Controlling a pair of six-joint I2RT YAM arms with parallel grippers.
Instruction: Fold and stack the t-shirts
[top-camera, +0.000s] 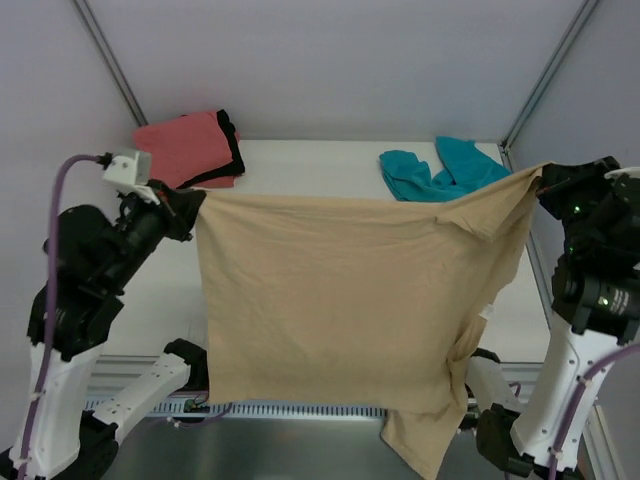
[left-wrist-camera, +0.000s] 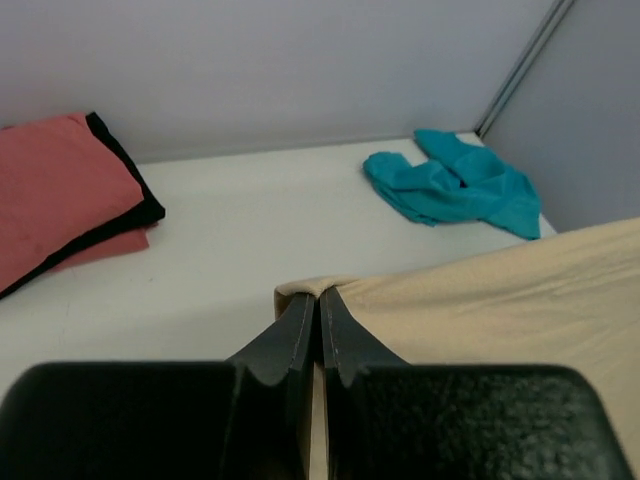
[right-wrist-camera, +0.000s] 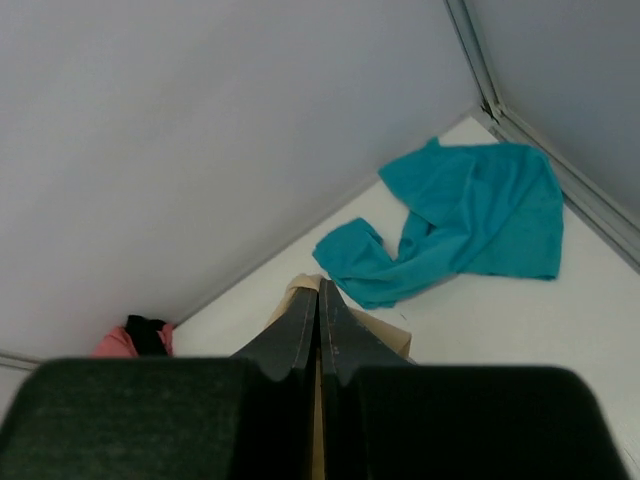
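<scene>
The tan t-shirt (top-camera: 340, 290) hangs stretched in the air between both arms, its lower part drooping past the table's front edge. My left gripper (top-camera: 192, 203) is shut on its upper left corner, seen in the left wrist view (left-wrist-camera: 318, 296) with the tan cloth (left-wrist-camera: 520, 290) pinched between the jaws. My right gripper (top-camera: 542, 183) is shut on the upper right corner; the right wrist view (right-wrist-camera: 319, 287) shows tan cloth (right-wrist-camera: 302, 285) at the tips. The teal t-shirt (top-camera: 442, 170) lies crumpled at the back right. The coral-pink t-shirt (top-camera: 182, 146) lies folded on the black t-shirt (top-camera: 232, 145) at the back left.
The white table (top-camera: 320, 165) ends at a grey back wall, with metal frame posts (top-camera: 545, 70) at both back corners. The teal shirt (left-wrist-camera: 455, 185) and the coral-pink and black stack (left-wrist-camera: 60, 190) also show in the left wrist view.
</scene>
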